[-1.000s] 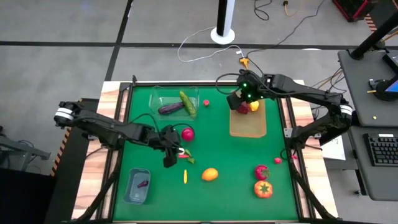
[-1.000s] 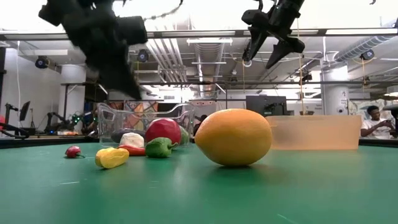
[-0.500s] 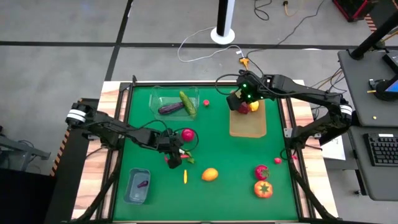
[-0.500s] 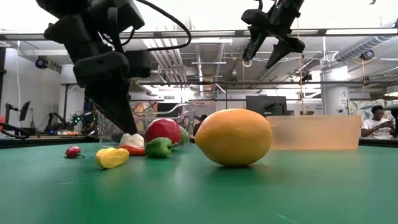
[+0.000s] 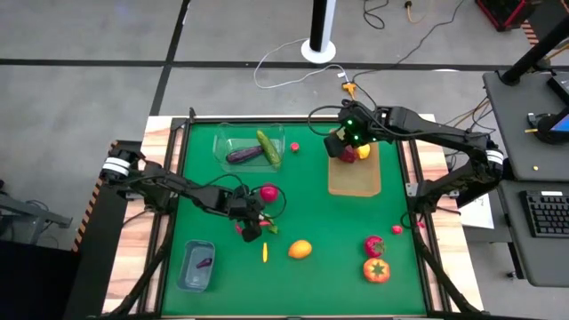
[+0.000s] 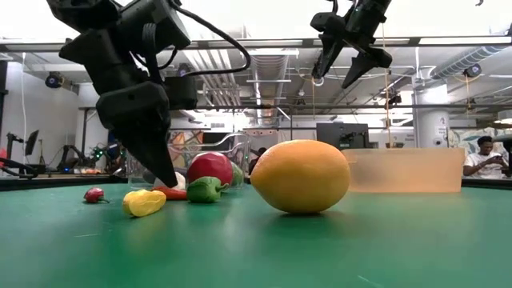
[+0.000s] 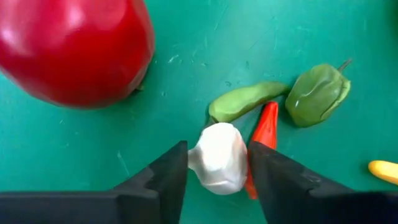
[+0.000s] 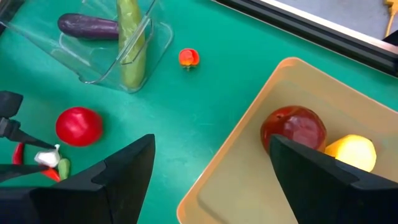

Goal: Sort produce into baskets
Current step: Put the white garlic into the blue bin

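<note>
Garlic (image 7: 217, 158) white, between left gripper (image 7: 216, 171) fingers, narrow gap, grip unclear, red chilli (image 7: 262, 134) beside, right gripper (image 5: 341, 145) wide, empty, above tan plastic tray (image 5: 356, 180).

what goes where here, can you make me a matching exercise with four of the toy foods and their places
Things:
1. eggplant
2. dark red apple
3. white garlic
4. orange

Places:
A. between the left gripper's open fingers
B. in the tan tray, under the right gripper
C. loose on the green mat, near the front
D. in the clear tub beside the cucumber

Pairs: 1-D, 2-B, 3-A, 4-C
</note>
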